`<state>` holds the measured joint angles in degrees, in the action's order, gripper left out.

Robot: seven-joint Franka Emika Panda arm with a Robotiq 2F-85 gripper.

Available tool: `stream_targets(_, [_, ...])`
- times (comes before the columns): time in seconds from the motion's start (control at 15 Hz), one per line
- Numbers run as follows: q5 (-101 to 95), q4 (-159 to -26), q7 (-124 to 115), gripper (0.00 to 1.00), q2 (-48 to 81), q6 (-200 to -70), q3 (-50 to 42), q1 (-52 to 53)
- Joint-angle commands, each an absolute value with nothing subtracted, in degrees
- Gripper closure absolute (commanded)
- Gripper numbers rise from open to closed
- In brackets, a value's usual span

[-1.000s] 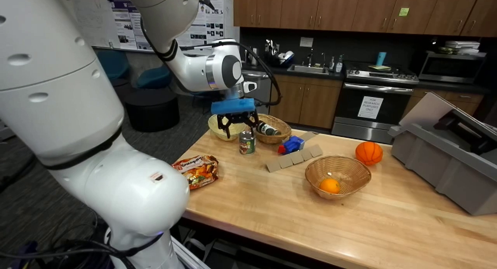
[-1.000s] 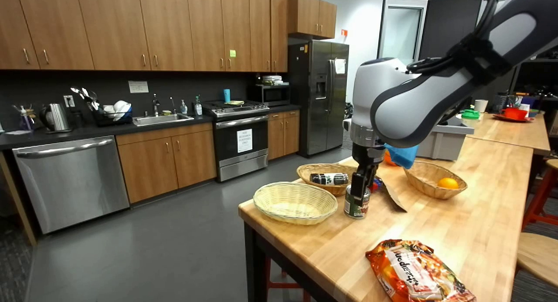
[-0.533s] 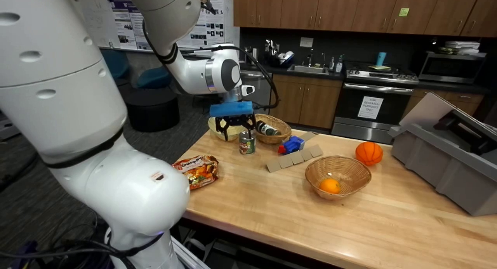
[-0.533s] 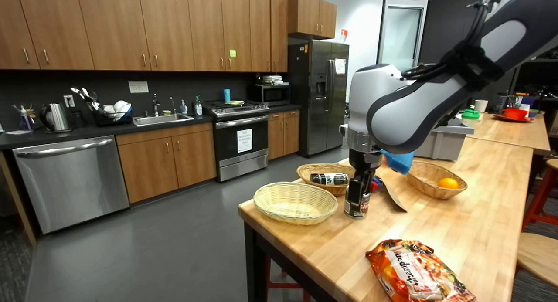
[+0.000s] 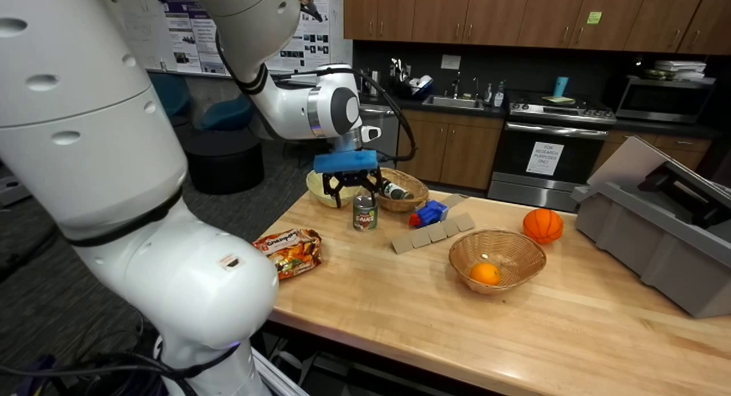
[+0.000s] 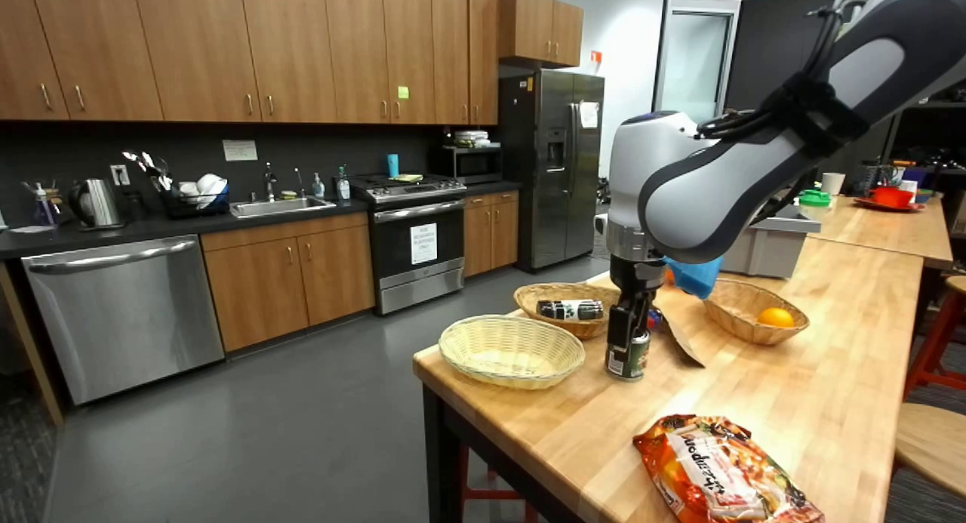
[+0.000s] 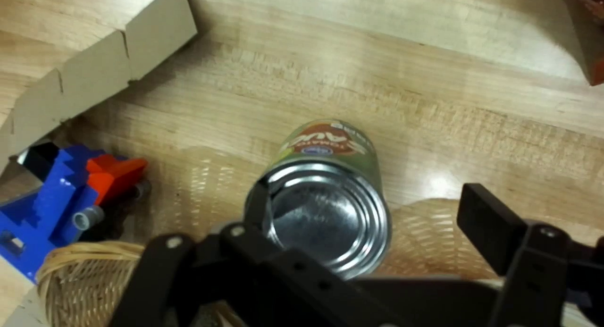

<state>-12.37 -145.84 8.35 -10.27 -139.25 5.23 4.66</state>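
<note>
One tomato sauce can stands upright on the desk, close to the gripper, whose jaws are spread wide. In the wrist view one finger overlaps the can's lid, though whether they touch I cannot tell; the other finger stands well clear of it. Near the can sit a pale yellow basket and a brown basket, the latter with a dark bottle lying on its side in it. A blue and red toy lies close by, next to a creased cardboard strip. Further off, a glossy orange packet lies near an edge of the desk, while a wicker basket holds an orange. Just beside that basket rests an orange ball with dark lines, and near the ball stands a grey bin.
</note>
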Motion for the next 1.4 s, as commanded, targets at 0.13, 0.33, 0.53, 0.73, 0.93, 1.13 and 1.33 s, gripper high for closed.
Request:
stream_targets(0.13, [-15.5, -145.0, 7.1, 0.0, -11.4, -136.9, 4.2, 2.4])
stream_targets(0.33, [-16.4, -144.5, 7.1, 0.0, -11.0, -136.4, 3.9, 1.9])
stream_targets(0.53, [-16.1, -144.2, 7.6, 0.0, -10.6, -136.6, 3.8, 2.1])
stream_targets(0.73, [-15.3, -143.8, 8.0, 0.0, -10.1, -137.0, 4.0, 2.6])
stream_targets(0.93, [-15.3, -143.5, 7.9, 0.0, -8.9, -137.7, 4.2, 2.9])
stream_targets(1.13, [-15.6, -143.2, 7.3, 0.0, -7.3, -138.7, 4.4, 2.9])
stream_targets(1.33, [-15.6, -143.1, 6.9, 0.0, -5.6, -139.4, 4.3, 2.8])
